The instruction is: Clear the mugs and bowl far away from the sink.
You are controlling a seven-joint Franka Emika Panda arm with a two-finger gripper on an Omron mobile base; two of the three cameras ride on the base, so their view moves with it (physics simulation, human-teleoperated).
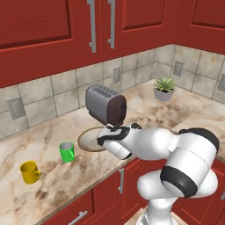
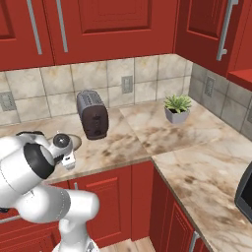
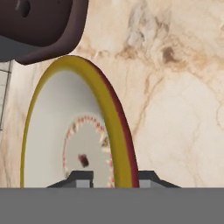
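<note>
The beige marble-patterned L-shaped bench (image 1: 52,184) was seen running beneath red cabinets and a tiled backsplash, turning at the back corner. The white arm was stretched low across the bench's front edge. A dark brown and grey slotted toaster (image 1: 105,104) was set near the middle of the bench, toward the back edge. Just in front of the toaster, close to the front edge, the wide shallow round bowl with tan-brown rim and pale speckled inside (image 1: 90,139) was found lying on the bench, partly covered by the robot's wrist. The end effector (image 3: 109,177) was positioned at the bowl's near rim; in the hand view one dark finger tip (image 3: 81,178) was seen inside the rim and the other outside it, so the rim was straddled, though whether it was actually pinched could not be told. A small potted green spiky plant in a grey pot (image 1: 164,89) was placed near the back corner. The bright green handled mug (image 1: 67,151) was seen beside the bowl, and the bright yellow handled mug (image 1: 29,172) farther along, nearer the front edge.
</note>
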